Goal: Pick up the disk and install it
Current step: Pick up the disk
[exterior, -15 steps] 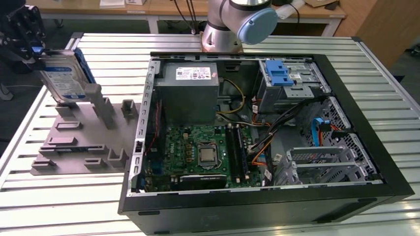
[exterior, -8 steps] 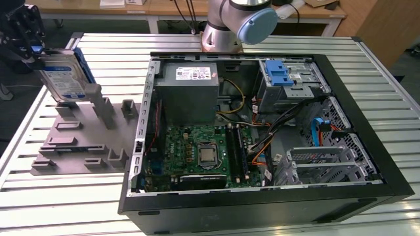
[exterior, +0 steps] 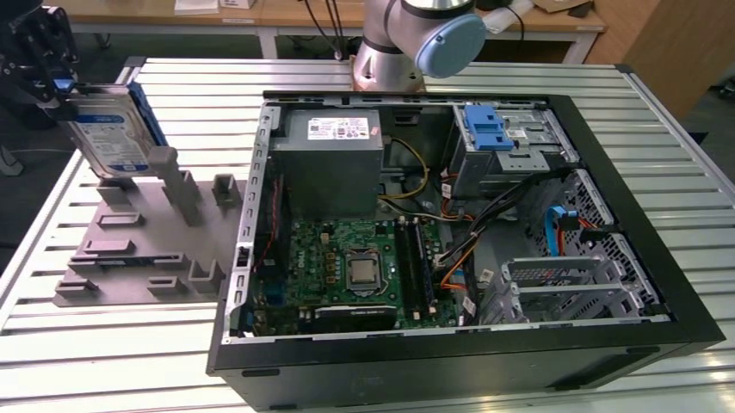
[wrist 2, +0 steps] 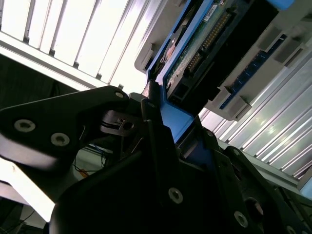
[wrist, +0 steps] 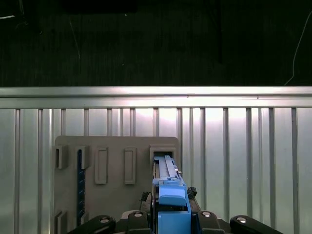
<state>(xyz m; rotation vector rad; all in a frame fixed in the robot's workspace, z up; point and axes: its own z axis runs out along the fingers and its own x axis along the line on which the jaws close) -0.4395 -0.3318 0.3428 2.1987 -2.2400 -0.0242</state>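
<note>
The disk (exterior: 109, 129), a silver drive with a white-and-blue label in a blue carrier bracket, stands on edge at the exterior view's far left. Its lower end sits at a slot of the grey fixture plate (exterior: 126, 258). My gripper (exterior: 60, 86) is shut on the disk's upper end, on the blue bracket. In the first wrist view the blue bracket edge (wrist: 170, 195) runs out from between my fingers over the fixture plate (wrist: 112, 195). The second wrist view shows the disk's green circuit board (wrist 2: 204, 44) and the blue bracket (wrist 2: 170, 117) clamped in the black fingers (wrist 2: 156, 141).
An open black computer case (exterior: 460, 357) lies on the slatted metal table (exterior: 115, 361). Inside are a grey power supply box (exterior: 333, 142), a motherboard (exterior: 356, 267), loose cables and a silver drive bay with a blue latch (exterior: 488, 129). The arm's base (exterior: 414, 43) stands behind the case.
</note>
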